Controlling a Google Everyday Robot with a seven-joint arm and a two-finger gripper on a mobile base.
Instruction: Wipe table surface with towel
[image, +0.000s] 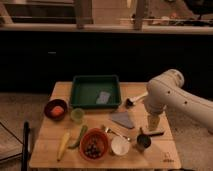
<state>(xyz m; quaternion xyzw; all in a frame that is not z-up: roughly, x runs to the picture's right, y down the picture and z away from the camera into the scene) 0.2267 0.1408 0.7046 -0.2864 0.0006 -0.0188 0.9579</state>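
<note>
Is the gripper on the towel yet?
No, the gripper hangs over the table, at its right, apart from the gray towel lying nearer the middle.

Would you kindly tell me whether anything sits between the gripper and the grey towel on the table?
Nothing visible does. The gripper hangs picture-right of the towel, only bare table between them; the brush lies behind that gap, the dark cup in front.
</note>
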